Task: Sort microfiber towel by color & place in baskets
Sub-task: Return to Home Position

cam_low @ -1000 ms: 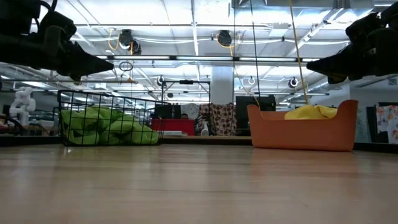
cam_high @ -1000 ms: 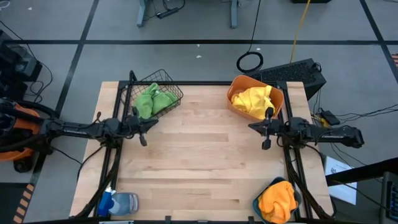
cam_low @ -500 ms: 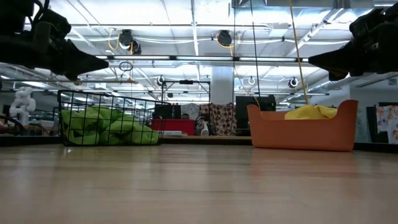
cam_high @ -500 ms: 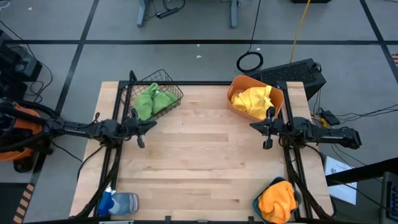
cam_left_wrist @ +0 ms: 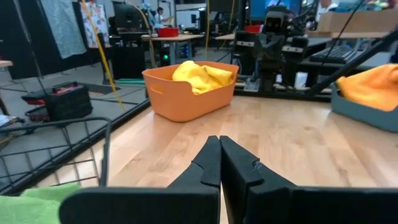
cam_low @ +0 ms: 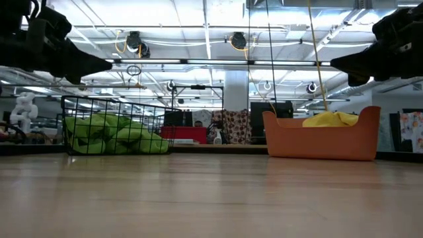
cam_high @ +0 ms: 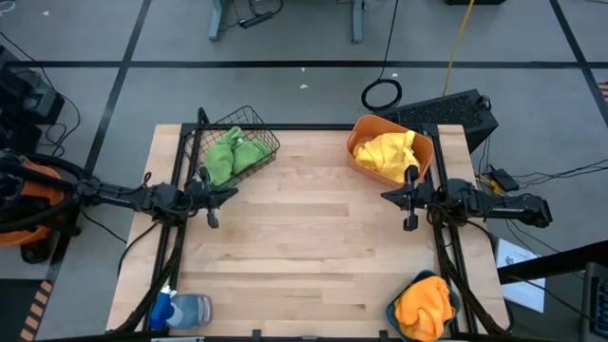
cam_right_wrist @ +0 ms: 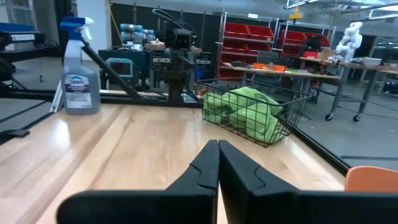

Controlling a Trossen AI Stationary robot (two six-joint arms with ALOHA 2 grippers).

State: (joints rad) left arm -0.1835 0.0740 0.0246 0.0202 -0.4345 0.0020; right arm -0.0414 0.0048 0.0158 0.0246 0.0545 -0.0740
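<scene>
High view has both arms stretched level over the tabletop (cam_high: 313,247), tips facing, well apart. The left end effector (cam_high: 231,193) is clenched on nothing near the black wire basket (cam_high: 256,133); the right end effector (cam_high: 385,196) is clenched on nothing beside the orange basket (cam_high: 366,128). Green towels (cam_high: 233,152) fill the wire basket, yellow towels (cam_high: 385,152) the orange one, and orange towels (cam_high: 423,304) the teal basket (cam_high: 394,309), which is cut off at the picture's lower edge. A spray bottle (cam_high: 180,309) stands lower left, partly hidden by struts. The cloth count per heap is unclear.
</scene>
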